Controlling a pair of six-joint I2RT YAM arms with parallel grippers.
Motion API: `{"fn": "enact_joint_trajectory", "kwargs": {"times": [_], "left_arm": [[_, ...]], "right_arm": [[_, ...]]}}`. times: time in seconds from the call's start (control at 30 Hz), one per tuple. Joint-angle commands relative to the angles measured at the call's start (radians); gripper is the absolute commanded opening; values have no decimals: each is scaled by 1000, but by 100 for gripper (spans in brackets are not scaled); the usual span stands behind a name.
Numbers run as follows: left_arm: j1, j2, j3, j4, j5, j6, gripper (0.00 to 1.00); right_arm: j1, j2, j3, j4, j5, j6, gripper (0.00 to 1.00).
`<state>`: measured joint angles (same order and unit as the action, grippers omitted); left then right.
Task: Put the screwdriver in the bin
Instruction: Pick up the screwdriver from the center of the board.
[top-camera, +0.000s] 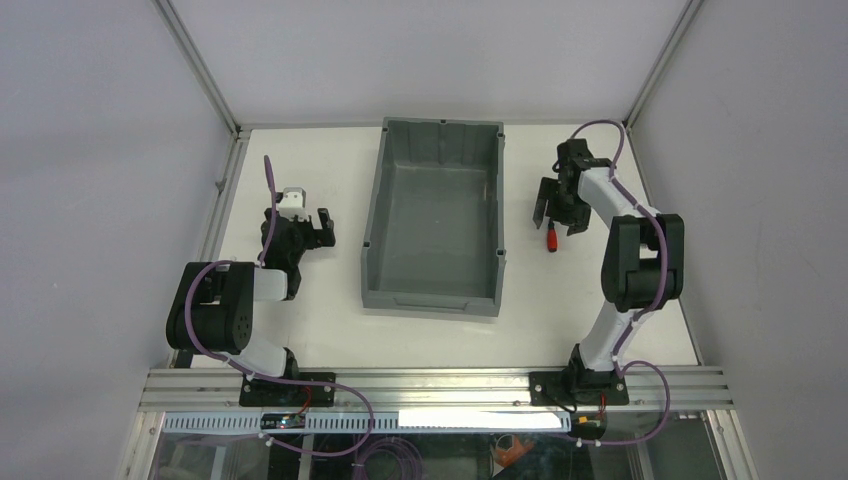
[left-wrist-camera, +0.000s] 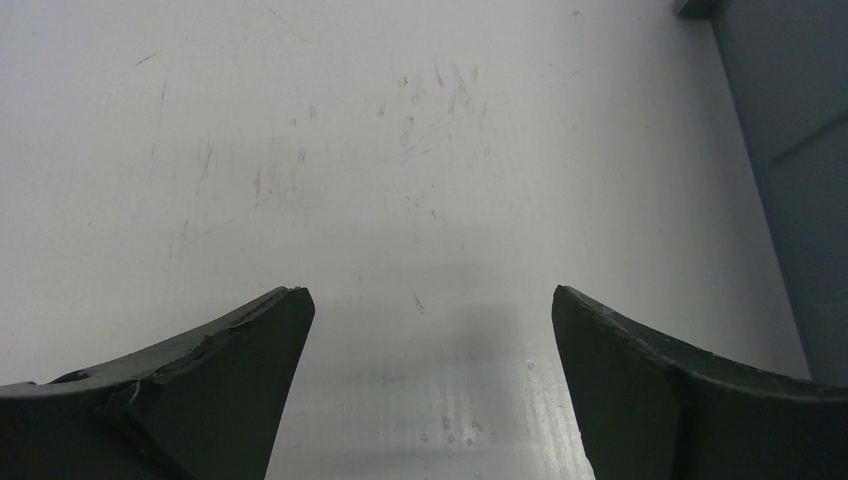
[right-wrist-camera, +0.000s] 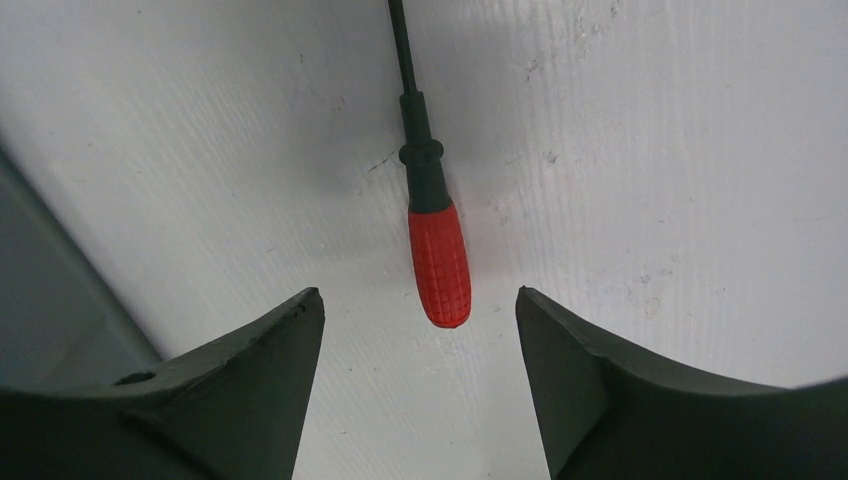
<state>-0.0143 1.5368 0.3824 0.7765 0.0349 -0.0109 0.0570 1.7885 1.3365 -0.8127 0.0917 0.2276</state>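
Observation:
The screwdriver (top-camera: 550, 241) lies flat on the white table just right of the bin (top-camera: 372, 215); only its red handle shows from above. In the right wrist view its red handle (right-wrist-camera: 439, 265) and black shaft point away from me. My right gripper (top-camera: 558, 216) hovers over it, open, and in its own view (right-wrist-camera: 420, 297) the handle's end sits in the gap between the fingertips. The dark grey bin holds nothing that I can see. My left gripper (top-camera: 323, 229) is open and empty left of the bin, over bare table (left-wrist-camera: 430, 295).
The bin's outer wall shows at the right edge of the left wrist view (left-wrist-camera: 800, 200) and at the lower left of the right wrist view (right-wrist-camera: 50, 310). Grey enclosure walls and metal frame posts (top-camera: 200, 70) surround the table.

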Motion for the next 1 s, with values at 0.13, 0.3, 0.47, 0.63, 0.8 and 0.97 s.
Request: {"fn": "enact_joint_trajectory", "kwargs": {"times": [0.13,0.3,0.47,0.63,0.8,0.97], "left_arm": [[-10,-29,-4,33,22,-9,99],[-10,-30,-4,33,21,-9,99],[-10,-30,-4,34,22,-9,99],[-10,-30,-4,33,22,-9,99],[-10,-31,-4,33,22,-9,99],[-10,-30,-4,33,22,-9,99]], "right_arm": [[-10,50,-21,80,7,14,71],[-11,76,-31,96,10,14,67],[-12,96,-39,100,20,13,61],[-12,108,-45,106,22,11,51],[-12,117,-46,109,22,10,42],[-12,120,-45,106,26,7,28]]}}
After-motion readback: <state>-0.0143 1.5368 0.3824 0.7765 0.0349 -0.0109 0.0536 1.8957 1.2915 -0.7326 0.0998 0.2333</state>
